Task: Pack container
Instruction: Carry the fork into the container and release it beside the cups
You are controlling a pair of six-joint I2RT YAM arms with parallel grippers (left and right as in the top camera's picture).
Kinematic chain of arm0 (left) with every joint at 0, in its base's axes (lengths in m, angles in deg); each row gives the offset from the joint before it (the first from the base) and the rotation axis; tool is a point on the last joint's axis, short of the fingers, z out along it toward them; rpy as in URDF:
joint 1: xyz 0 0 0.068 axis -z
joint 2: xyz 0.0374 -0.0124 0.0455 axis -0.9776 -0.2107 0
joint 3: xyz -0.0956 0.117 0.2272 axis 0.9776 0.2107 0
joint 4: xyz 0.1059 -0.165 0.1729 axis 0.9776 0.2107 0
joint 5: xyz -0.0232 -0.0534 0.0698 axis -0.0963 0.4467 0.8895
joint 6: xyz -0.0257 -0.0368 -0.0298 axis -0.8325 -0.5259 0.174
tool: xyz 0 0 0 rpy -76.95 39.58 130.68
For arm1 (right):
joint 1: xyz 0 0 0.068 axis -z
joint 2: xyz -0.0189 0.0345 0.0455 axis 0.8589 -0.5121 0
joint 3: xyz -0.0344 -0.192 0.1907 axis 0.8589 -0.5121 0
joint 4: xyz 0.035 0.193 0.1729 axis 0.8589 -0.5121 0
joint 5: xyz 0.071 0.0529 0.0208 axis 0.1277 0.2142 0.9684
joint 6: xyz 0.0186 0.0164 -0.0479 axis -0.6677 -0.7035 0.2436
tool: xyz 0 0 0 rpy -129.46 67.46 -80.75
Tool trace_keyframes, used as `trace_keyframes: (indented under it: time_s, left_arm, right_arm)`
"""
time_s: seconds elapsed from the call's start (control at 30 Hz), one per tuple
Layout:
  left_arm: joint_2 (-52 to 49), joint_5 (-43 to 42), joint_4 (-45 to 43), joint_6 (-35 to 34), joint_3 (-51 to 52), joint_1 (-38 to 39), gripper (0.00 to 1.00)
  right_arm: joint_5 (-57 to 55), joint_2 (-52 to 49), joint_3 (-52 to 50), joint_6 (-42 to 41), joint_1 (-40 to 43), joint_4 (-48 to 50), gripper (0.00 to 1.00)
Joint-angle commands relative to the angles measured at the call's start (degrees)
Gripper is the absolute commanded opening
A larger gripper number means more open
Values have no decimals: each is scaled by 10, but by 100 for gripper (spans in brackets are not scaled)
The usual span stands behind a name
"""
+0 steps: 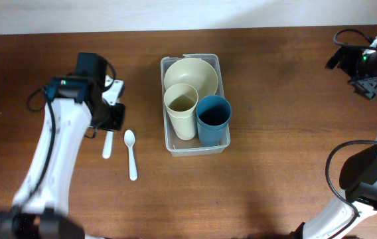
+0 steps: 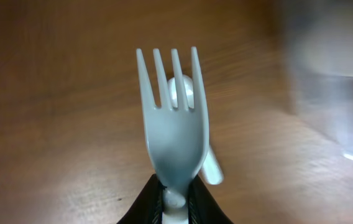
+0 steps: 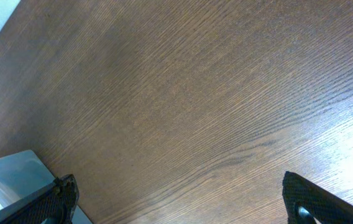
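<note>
Wooden table (image 1: 275,99), one container (image 1: 195,151), one bowl (image 1: 198,73), two cups (image 1: 181,109), one fork (image 2: 176,130), one spoon (image 1: 131,156)

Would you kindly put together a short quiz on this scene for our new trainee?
1. What does the left end effector grip? A) a knife B) a white fork C) a lid
2. True or false: the white spoon lies on the table, outside the container.
3. What colour is the cup next to the cream cup in the container?
Key: 1 B; 2 true; 3 blue.
</note>
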Motion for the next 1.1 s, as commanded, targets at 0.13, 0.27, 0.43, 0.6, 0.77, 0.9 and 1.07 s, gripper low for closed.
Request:
trace_keyframes:
  time_s: [0.13,0.27,0.43,0.6,0.77,0.9,1.07]
  left_arm:
    - [118,-9,9,87,-9,149,1]
    - [125,-9,8,150,-9,226,1]
    - [124,-30,9,269,-2,294,1]
    - [121,-54,-21,365,12,348,1]
    - [91,-54,-69,391,23,361,1]
    - [33,-53,-84,416,23,361,1]
    - [-31,-31,-103,442,23,361,2]
  right_arm:
    - [-5,1,1,2,1,0,99]
    - [-5,1,1,2,1,0,99]
    - [-5,1,1,2,1,0,99]
    - [-5,1,1,2,1,0,99]
    - [-5,1,1,2,1,0,99]
    - [-5,1,1,2,1,0,99]
    - [-5,1,1,2,1,0,99]
